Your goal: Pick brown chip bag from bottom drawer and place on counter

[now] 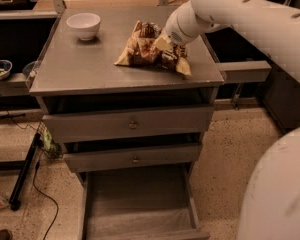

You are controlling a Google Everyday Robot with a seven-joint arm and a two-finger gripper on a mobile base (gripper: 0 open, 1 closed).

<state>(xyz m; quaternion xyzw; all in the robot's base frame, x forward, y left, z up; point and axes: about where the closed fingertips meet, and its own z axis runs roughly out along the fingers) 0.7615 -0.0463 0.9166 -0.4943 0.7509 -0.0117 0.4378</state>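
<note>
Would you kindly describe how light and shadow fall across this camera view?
Camera view: dim, warm light from above brightens the counter; the white bowl casts a soft shadow at its base; the bottom drawer darkens toward its back; the gripper sits at the brown chip bag on the counter, under the pale arm.

Bag (pixel 149 51) was noted lying on the counter (pixel 90 69), right of centre and well apart from the bowl (pixel 83 25) at the back left corner. Gripper (pixel 164 43) was recorded at the bag's upper right side, touching it, with the arm (pixel 240 14) entering from the right. Bottom drawer (pixel 140 196) was observed pulled out, below two knobbed drawers (pixel 133 125).
</note>
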